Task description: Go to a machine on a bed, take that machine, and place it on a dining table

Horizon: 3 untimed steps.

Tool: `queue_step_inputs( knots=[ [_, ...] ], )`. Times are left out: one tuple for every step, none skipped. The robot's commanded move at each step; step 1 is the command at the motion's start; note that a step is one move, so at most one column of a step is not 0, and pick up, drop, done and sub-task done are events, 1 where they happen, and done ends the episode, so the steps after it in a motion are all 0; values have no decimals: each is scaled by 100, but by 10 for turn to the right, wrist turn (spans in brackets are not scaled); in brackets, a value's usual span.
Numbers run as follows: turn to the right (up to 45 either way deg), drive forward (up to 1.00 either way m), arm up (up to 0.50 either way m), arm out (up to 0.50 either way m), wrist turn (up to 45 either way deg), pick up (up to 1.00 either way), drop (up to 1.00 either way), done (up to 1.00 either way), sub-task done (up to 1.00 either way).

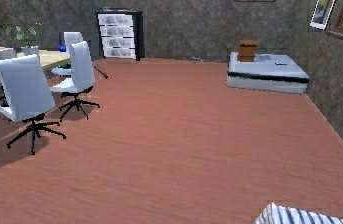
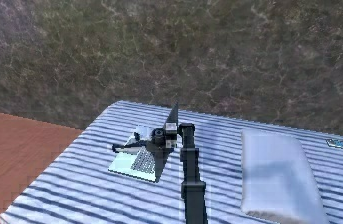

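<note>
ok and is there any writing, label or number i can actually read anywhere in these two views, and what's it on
No text can be read in either view.
White squares on the arm: black marks, not letters.
Open laptop on the striped bed: no legible print.
Framed picture on the wall: too small to read.
Drawer unit: dark and light patches, too blurred to tell.

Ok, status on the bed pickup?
Gripper at laptop on bed; can't tell if it holds anything. Pillow lies apart. Chairs crowd dining table.
</note>
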Motion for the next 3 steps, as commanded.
queue_step_inputs(
  knots=[
    [0, 0, 0, 0, 360, 0, 0, 0, 0],
    [0, 0, 0, 0, 0, 100, 0, 0, 0],
    [0, 0, 10, 0, 0, 0, 0, 0, 0]
  ],
)
